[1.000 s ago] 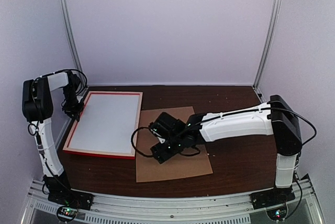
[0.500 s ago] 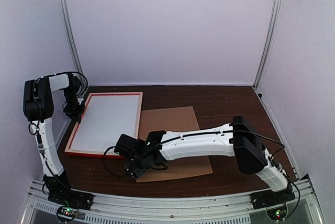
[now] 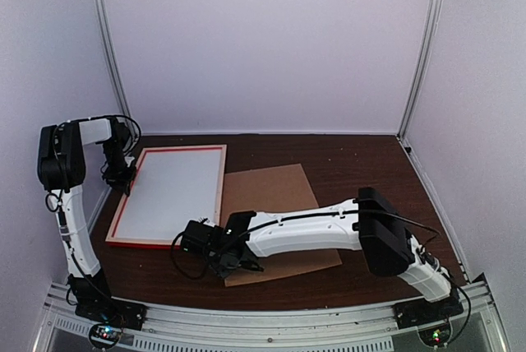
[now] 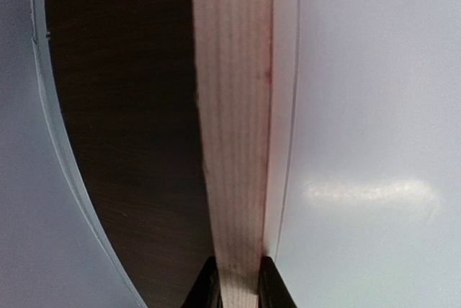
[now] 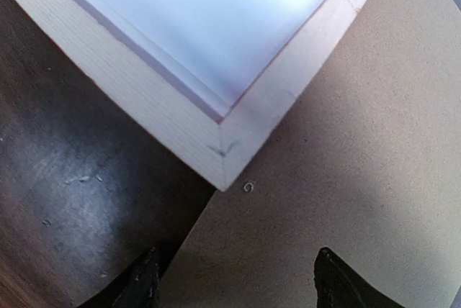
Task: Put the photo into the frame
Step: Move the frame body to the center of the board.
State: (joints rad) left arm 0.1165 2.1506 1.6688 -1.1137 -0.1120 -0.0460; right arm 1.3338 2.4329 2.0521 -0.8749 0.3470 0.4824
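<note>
1. At the left of the dark wooden table (image 3: 362,163), the overhead view shows the large rectangular picture frame (image 3: 219,192) lying flat. Its edges are red and a plain white sheet (image 3: 173,192) fills it. Beside it on the right lies a brown cardboard backing board (image 3: 279,196). The left gripper (image 3: 123,173) meets the frame's left rail, and the right gripper (image 3: 200,243) hovers by its near right corner.
2. Only the left wrist view shows the left gripper (image 4: 236,286) clamped on the frame's (image 4: 234,106) pale wood rail.
3. Only the right wrist view shows the right gripper (image 5: 234,286) with its jaws wide apart and empty above the board (image 5: 346,178). The frame's (image 5: 144,99) mitred corner overlaps the board's edge.
</note>
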